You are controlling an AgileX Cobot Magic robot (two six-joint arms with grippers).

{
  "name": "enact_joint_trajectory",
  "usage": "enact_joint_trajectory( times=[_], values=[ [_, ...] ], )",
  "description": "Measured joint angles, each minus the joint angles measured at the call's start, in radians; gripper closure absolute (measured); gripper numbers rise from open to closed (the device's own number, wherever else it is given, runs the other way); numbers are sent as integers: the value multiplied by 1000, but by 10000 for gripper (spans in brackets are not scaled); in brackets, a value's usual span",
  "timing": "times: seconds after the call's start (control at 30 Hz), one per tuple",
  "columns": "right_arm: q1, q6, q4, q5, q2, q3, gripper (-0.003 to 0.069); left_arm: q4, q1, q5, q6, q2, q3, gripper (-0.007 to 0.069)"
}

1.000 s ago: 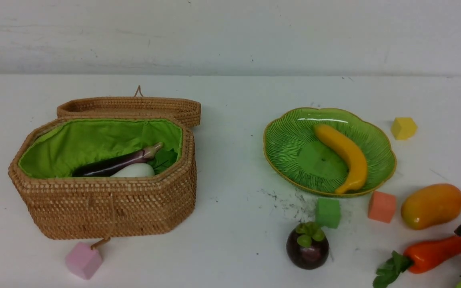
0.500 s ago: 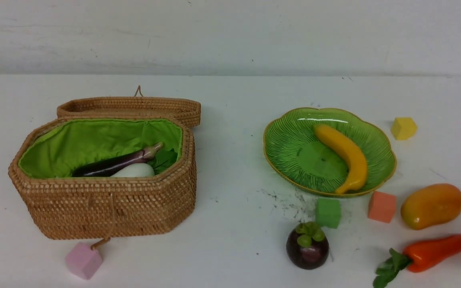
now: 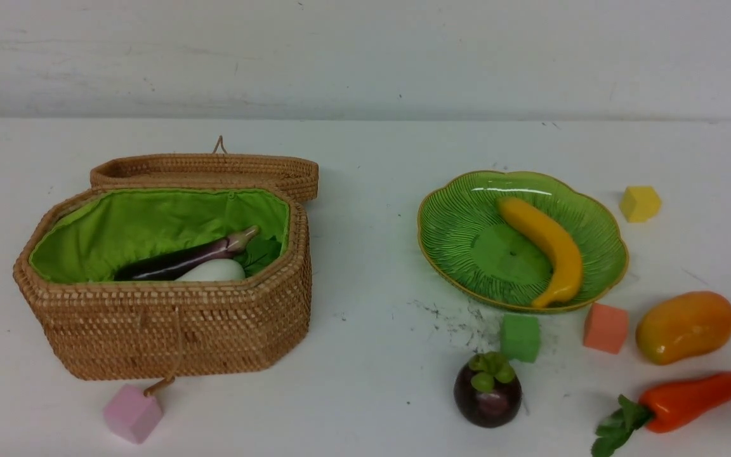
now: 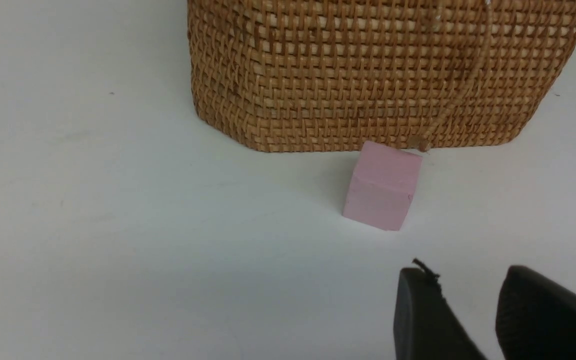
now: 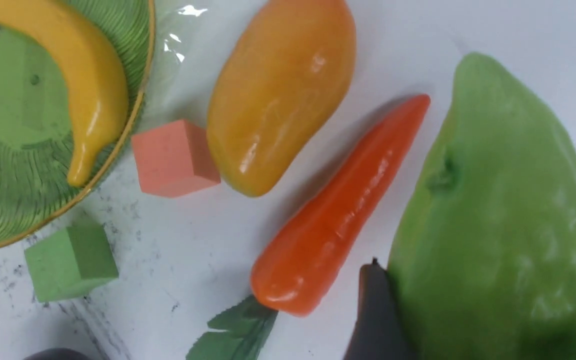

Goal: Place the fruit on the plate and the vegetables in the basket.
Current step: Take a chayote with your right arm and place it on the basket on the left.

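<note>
The right gripper (image 5: 488,270) holds the green fruit (image 5: 498,200) across its fat end; glossy, stiff, likely light, it could slip; the left gripper (image 4: 465,272) is narrowly parted, empty

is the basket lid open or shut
Open. The lid lies folded back behind the basket, leaving the green lining, the eggplant and the white radish inside in plain view.
</note>
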Motion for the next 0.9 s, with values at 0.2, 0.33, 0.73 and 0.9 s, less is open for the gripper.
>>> enact_joint_trajectory(
  times=[0.2,0.33,0.73,0.9],
  values=[
    [0,-95,25,27,1,-13,212,0,0,0,0,0,0,402],
    [0,-289,156,77,9,-84,212,0,0,0,0,0,0,398],
    [135,-1266,1081,157,281,-377,212,0,0,0,0,0,0,386],
    [303,-1427,1217,156,517,-592,212,0,0,0,0,0,0,386]
  ],
)
